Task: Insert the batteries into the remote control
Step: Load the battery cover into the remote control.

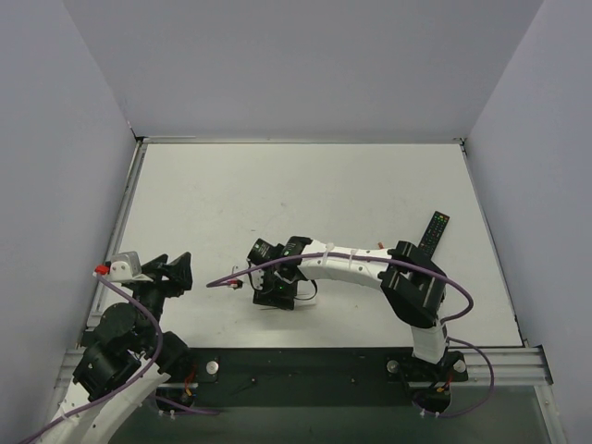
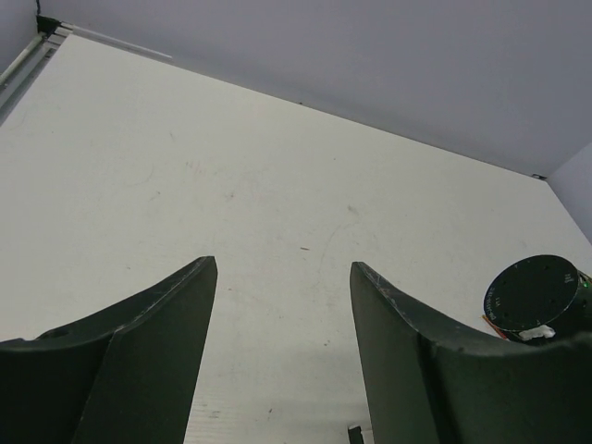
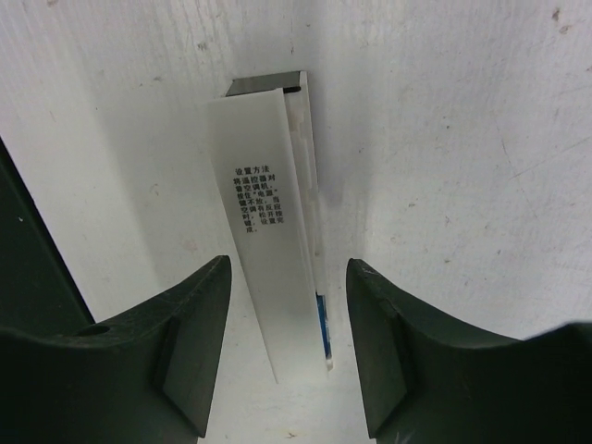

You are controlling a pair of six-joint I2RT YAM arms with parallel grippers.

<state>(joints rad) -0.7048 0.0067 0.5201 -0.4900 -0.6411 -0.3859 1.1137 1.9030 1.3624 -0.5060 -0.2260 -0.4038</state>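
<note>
Here the slim white plastic remote control [image 3: 264, 185] lies on the pale table [image 3: 462, 139] under the right gripper [image 3: 287, 268], whose fingers are closing. It looks light, stiff and slick, best pinched across its long edges. The left gripper [image 2: 282, 268] gapes empty.

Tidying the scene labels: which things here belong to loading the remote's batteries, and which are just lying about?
Job:
white remote
blue sliver at its edge, probably a battery
right gripper, open over it

Lying about:
black remote, far right
</note>
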